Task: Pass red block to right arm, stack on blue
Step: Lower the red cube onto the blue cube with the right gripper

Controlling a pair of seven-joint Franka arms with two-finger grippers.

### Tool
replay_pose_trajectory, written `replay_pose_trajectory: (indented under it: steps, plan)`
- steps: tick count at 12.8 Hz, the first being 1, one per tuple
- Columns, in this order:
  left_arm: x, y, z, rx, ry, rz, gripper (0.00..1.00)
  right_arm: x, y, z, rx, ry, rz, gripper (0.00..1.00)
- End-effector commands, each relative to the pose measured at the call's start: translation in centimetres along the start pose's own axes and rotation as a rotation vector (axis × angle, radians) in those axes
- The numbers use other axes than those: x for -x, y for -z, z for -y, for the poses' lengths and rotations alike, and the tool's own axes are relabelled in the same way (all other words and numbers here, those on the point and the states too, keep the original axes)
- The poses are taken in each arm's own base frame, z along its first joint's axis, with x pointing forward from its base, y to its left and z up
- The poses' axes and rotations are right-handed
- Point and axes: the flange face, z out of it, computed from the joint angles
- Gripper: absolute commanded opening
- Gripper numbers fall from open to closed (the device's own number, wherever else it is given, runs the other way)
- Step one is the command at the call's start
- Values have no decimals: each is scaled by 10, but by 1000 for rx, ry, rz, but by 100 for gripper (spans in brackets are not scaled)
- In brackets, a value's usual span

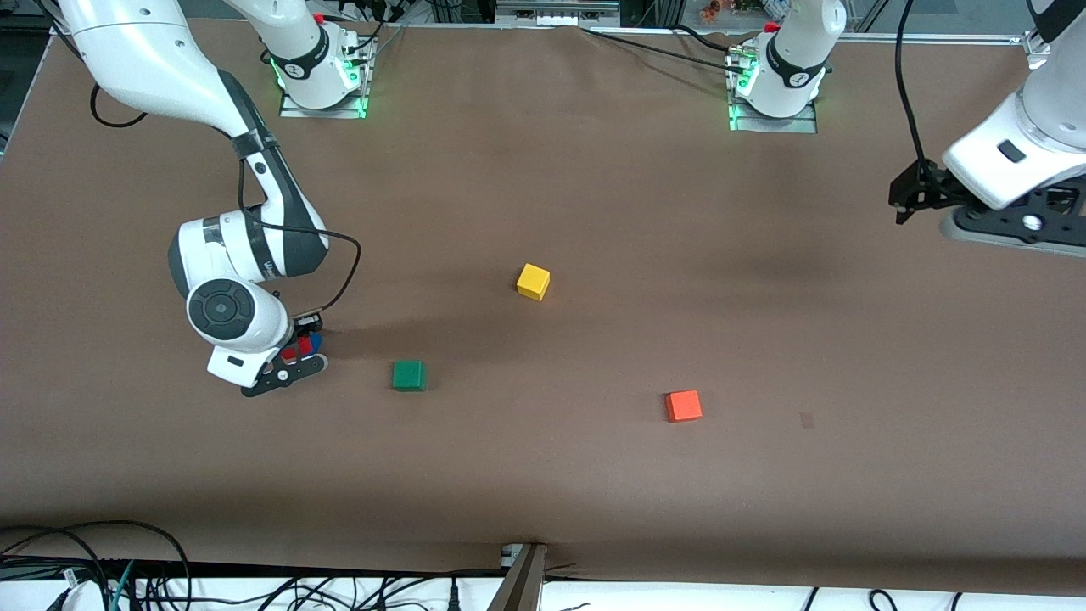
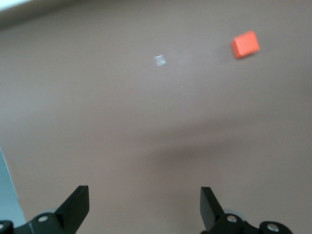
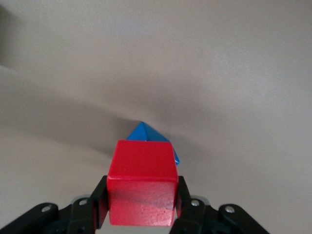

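- Red block (image 3: 142, 187): small cube, rigid, probably light, faces smooth; clamped between the fingers of the right gripper (image 3: 141, 207) on two opposite flat sides, its top face clear; hangs directly over the blue (image 3: 146, 134), whose corner shows beneath, turned off-square to it.
- Right gripper: low over the bench (image 1: 594, 187) toward the right arm's end; fingers clenched on the red block.
- Handling, as judged: flat-face grip is secure; edges want lining up before release, else the cube may slide off.
- Left gripper (image 2: 144, 207): fingers spread, empty; arm still moving, raised at its own end.
- Also present: green cube (image 1: 409, 375); yellow cube (image 1: 533, 281); orange cube (image 1: 683, 406).
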Motion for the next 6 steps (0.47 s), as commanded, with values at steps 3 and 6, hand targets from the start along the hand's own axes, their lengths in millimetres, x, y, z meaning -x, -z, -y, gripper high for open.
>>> replay_pose_trajectory:
  steps: [3,6]
  plan:
    - [3,3,15,51,110,8,100,-3,1,1,12,23,-3,10]
    - [12,-5,49,180,35,43,100,2,-11,-1,7,24,20,10]
